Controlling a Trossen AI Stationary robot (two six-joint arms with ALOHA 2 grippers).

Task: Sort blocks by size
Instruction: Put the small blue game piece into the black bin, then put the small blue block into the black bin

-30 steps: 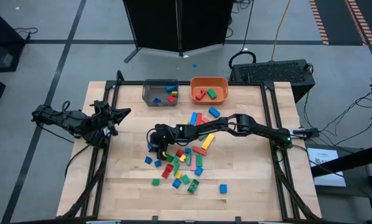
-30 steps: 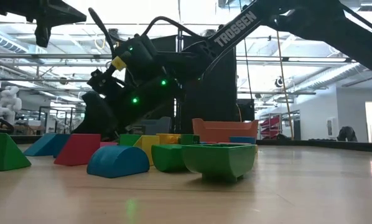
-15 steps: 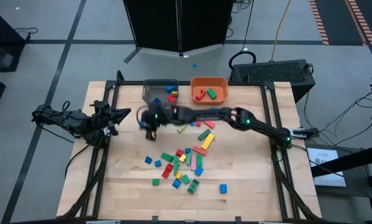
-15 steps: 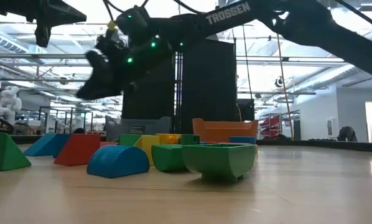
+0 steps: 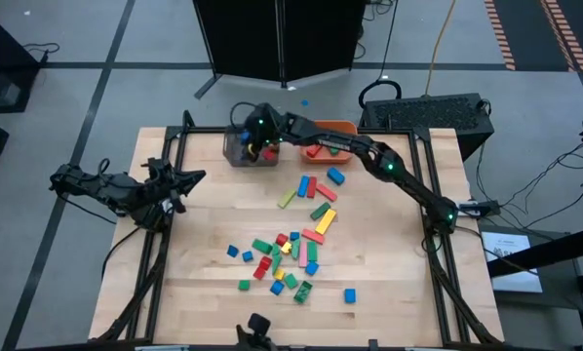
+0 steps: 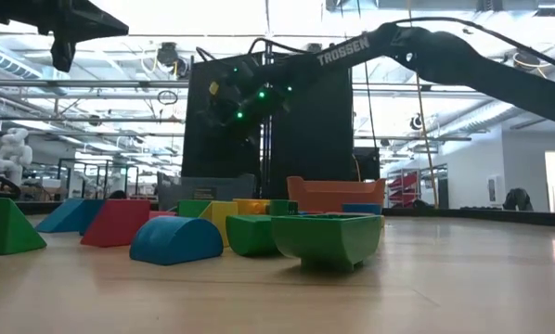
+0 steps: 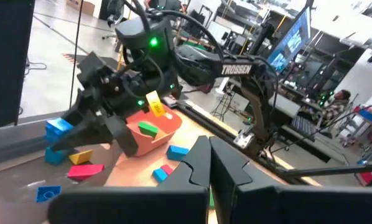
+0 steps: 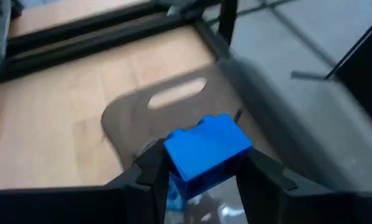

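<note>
Clamping a small blue plastic studded block [image 8: 208,151] between its two dark fingers, the right gripper [image 5: 256,139] hung over the grey plastic bin [image 5: 235,144] at the table's far edge. The block looked light, rigid and smooth-faced; its flat opposite sides were the sound grip, as taken. The bin walls and the orange plastic bin [image 5: 345,128] just beside it limited sideways travel; room above was open. The remaining coloured blocks [image 5: 290,255] lay mid-table toward the near edge. The left gripper [image 5: 174,182], fingers together, waited at the table's left edge.
</note>
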